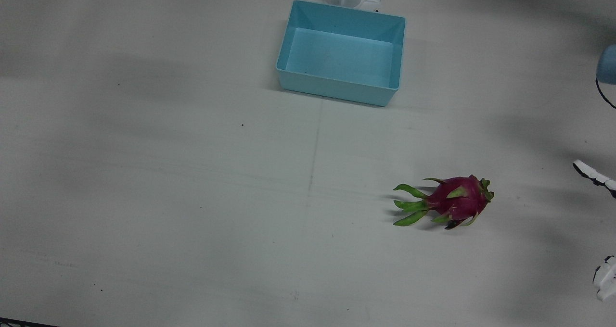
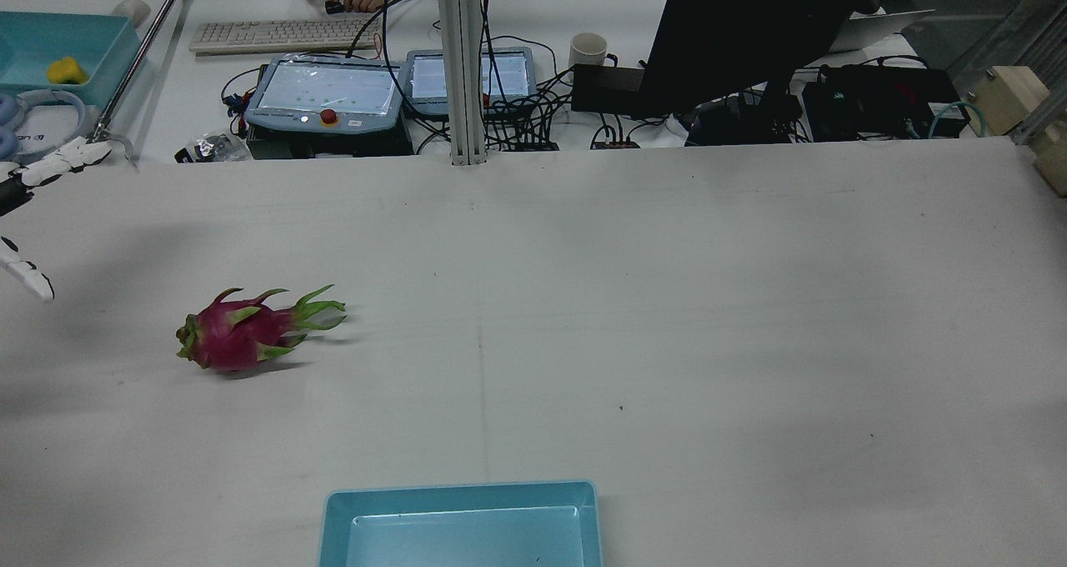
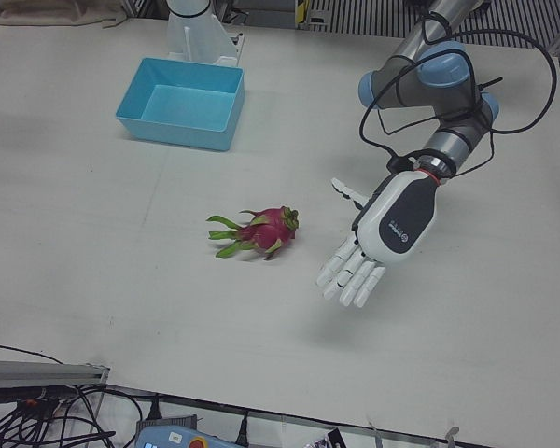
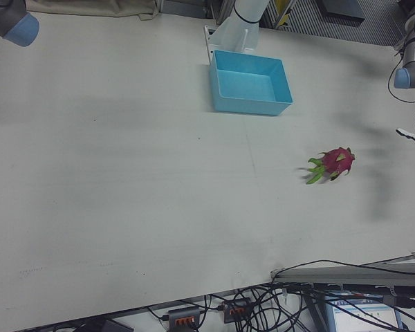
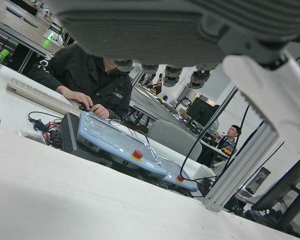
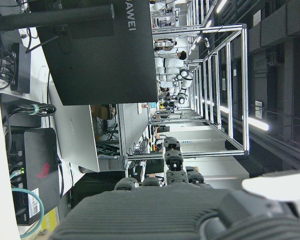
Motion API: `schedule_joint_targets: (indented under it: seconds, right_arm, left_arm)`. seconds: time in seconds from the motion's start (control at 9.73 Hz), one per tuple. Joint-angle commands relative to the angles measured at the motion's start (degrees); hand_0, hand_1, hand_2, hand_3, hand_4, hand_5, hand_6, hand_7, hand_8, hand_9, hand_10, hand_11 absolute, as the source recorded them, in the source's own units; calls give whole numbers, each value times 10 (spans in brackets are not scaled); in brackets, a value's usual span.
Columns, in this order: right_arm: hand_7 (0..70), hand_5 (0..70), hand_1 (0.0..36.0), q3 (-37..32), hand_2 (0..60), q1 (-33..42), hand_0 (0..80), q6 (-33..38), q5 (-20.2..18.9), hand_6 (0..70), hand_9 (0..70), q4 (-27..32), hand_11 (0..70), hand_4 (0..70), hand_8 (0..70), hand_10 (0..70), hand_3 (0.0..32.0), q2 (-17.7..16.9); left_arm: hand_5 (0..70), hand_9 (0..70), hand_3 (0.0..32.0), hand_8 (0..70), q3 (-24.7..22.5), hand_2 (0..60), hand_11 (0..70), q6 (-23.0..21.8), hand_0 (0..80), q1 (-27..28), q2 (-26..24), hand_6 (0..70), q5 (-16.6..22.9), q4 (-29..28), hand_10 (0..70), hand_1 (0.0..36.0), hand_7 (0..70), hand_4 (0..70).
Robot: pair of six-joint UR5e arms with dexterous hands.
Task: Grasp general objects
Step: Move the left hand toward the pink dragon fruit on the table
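- the dragon fruit [image 3: 259, 231] lies on its side on the white table [image 3: 93, 233], alone, touching nothing but the tabletop
- its body is deep magenta, plump and oval, with short green-tipped scales standing off the skin
- from one end a spray of long, thin green leaves fans out flat over the table; in the left-front view that end points to the view's left, away from the left hand [image 3: 387, 229]
- at the other end a small cluster of green tips closes the fruit off, with a dark scale low on the near side in the front view
- it casts a soft shadow just under and beside itself
- the left hand hovers near the fruit, on the blunt end's side, clearly apart from it; its white fingers [image 3: 350, 277] are stretched out and spread, the thumb held off to one side, holding nothing
- in the front view only the left hand's fingertips show at the right edge
- the blue bin [image 3: 182, 103] sits well apart from the fruit, toward the robot's side of the table, by the base of a pedestal [image 3: 198, 33]
- the right hand [image 6: 190, 210] shows only in its own camera, as a dark ribbed palm; i cannot tell how its fingers stand
- across the far desk a person [image 5: 85, 75] in a dark jacket sits by a keyboard [image 2: 279, 35]
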Motion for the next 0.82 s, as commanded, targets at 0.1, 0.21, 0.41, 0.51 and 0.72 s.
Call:
schedule_joint_targets:
  seconds: [0.1,0.21,0.41,0.51,0.72]
  right_arm:
    - [0,0,0,0,0,0,0,0,0,0,0,0,0,0,0,0,0,0]
    - [0,0,0,0,0,0,0,0,0,0,0,-1,0,0,0,0,0,0]
    - [0,0,0,0,0,0,0,0,0,0,0,0,0,0,0,0,0,0]
    - [0,0,0,0,0,0,0,0,0,0,0,0,0,0,0,0,0,0]
    - [0,0,0,0,0,0,0,0,0,0,0,0,0,0,0,0,0,0]
  left_arm:
    - [36,10,100,0,-8,70,0,86,556,108,1,0,-87,54,0,236,124,0]
    - [25,8,104,6,-8,55,0,88,542,121,0,0,-95,61,0,221,112,0]
    - [31,6,120,0,-6,62,0,103,539,130,-1,0,-95,68,0,223,102,0]
    - [35,4,156,2,-4,61,0,114,530,130,-2,0,-95,67,0,215,92,0]
    - [39,2,178,2,-2,44,0,128,520,147,-4,0,-104,69,0,199,84,0]
